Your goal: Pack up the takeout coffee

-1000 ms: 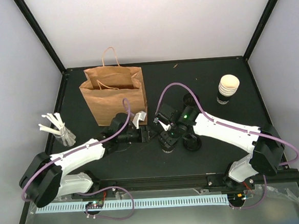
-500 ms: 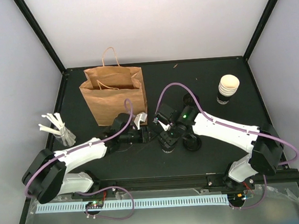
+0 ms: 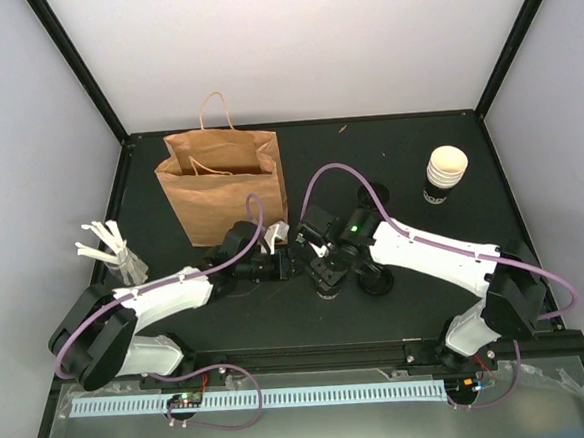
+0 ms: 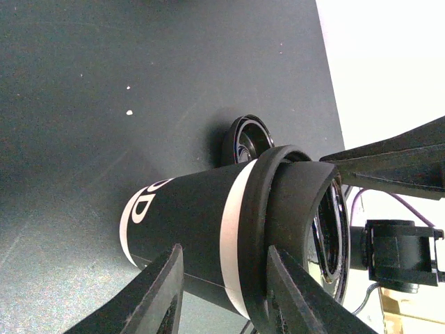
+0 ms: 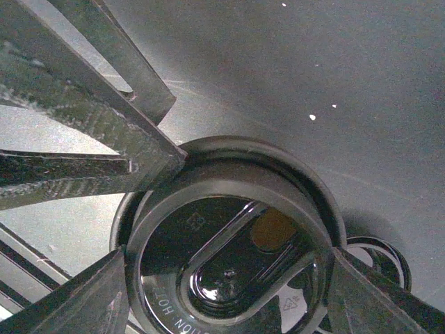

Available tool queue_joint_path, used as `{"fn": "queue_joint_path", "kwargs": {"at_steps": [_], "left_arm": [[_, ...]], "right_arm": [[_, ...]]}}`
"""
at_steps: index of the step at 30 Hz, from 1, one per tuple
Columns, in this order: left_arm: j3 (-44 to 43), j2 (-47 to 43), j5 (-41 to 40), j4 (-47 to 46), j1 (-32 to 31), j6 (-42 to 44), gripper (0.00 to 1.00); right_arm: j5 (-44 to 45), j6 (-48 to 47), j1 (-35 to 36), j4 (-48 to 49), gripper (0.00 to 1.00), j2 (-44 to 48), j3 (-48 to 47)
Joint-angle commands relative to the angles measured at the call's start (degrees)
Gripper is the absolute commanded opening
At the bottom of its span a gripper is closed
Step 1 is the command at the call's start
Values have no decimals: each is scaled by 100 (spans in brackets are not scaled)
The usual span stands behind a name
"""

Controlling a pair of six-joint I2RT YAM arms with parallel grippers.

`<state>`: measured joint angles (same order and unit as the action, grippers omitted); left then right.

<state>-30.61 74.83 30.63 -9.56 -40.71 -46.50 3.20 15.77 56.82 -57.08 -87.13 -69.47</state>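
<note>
Tabletop (image 3: pixel 279 315), near to far.

- Centre: the takeout coffee (image 4: pixel 181 229) stands on the tabletop in front of the paper bag and outside it, white print on its side. A black lid (image 5: pixel 229 257) sits over its mouth.
- Right end effector (image 5: pixel 226 268) is above the cup, one finger against each side of the lid's rim, pinching the lid.
- Left end effector (image 4: pixel 221 257) comes in from the left, partly spread, fingers lying across the cup's wall. Cannot tell whether it clamps the cup.
- Second lid (image 3: pixel 377 279) lies flat just right of the cup.
- Left edge: holder of white sticks (image 3: pixel 114 253).
- Further back: paper bag (image 3: pixel 225 189), upright, mouth open.
- Far right: nested stack of cups (image 3: pixel 446 173), well apart.
</note>
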Motion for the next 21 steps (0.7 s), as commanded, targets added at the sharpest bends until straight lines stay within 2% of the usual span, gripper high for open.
{"fn": "queue_joint_path", "kwargs": {"at_steps": [1, 8, 21], "left_arm": [[-39, 129, 71, 19, 19, 66, 35], [64, 169, 18, 38, 7, 59, 34], [100, 240, -129, 210, -1, 129, 34]], "right_arm": [[-493, 166, 188, -368, 64, -586, 378], [-427, 224, 236, -349, 64, -650, 416], [-1053, 434, 255, 50, 64, -567, 792]]}}
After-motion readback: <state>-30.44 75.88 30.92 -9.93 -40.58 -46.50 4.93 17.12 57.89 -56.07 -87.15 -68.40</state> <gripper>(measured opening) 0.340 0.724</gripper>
